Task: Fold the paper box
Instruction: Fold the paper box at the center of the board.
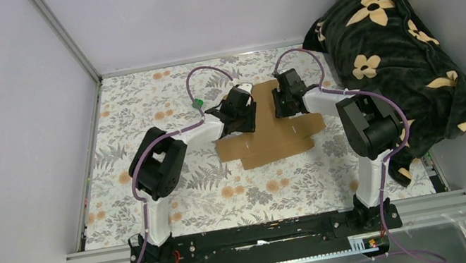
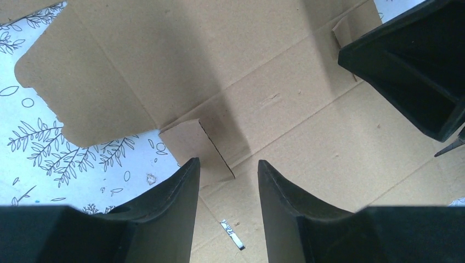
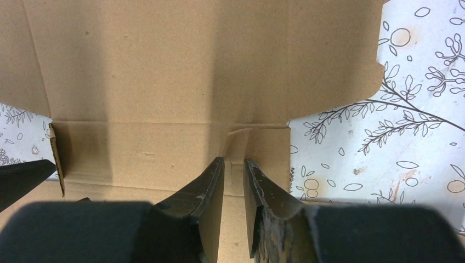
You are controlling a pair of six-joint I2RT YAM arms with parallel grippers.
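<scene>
The paper box [image 1: 273,140] is a flat brown die-cut cardboard sheet lying on the floral table. Both grippers hang over its far part. My left gripper [image 1: 241,110] [image 2: 227,164] is open, its fingers well apart with bare cardboard between them, and a small side flap [image 2: 198,147] is lifted just ahead of its left fingertip. My right gripper [image 1: 288,99] [image 3: 233,162] stands with its jaws only narrowly apart and the free edge of a small creased tab between them. Its tips are low over the sheet [image 3: 164,71], near the sheet's right edge.
A dark blanket with cream flowers [image 1: 393,40] is heaped at the right back corner. A tiny green cube [image 1: 197,102] sits by the left arm's cable. White walls close the left, back and right sides. The right gripper's body [image 2: 408,66] shows in the left wrist view.
</scene>
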